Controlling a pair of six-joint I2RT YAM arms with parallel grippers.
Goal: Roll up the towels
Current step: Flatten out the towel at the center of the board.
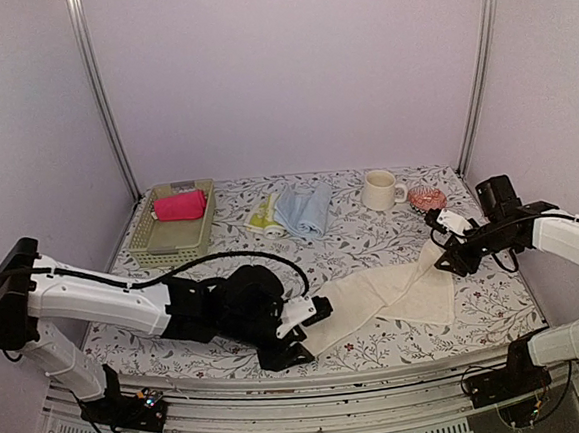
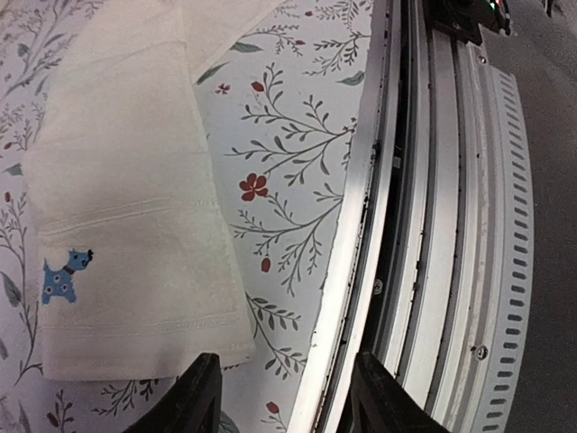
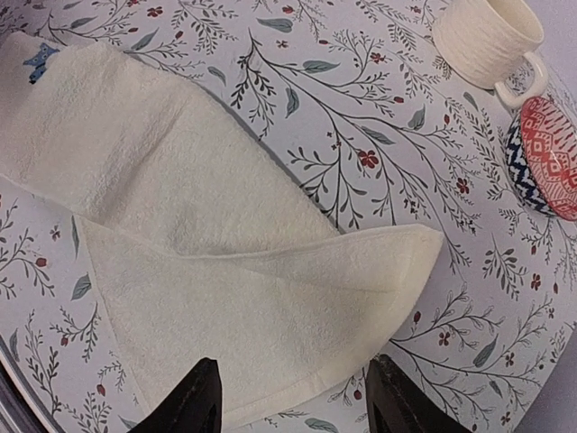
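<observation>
The near cream-white towel (image 1: 386,294) bore a small blue dog (image 2: 65,275). Far left, the hot pink towel (image 1: 179,206) lay in a pale green basket (image 1: 147,250). Right of it sat the yellow-green towel (image 1: 262,217) and light blue towel (image 1: 304,210). The white tablecloth (image 1: 372,245) showed grey-green sprigs and red flowers.

Bright, even light from overhead leaves only a soft shadow under the left gripper (image 1: 307,330). Just beside its fingers (image 2: 194,401), the table's metal rim (image 2: 361,207) glints; those fingers look dark and slightly blurred.
</observation>
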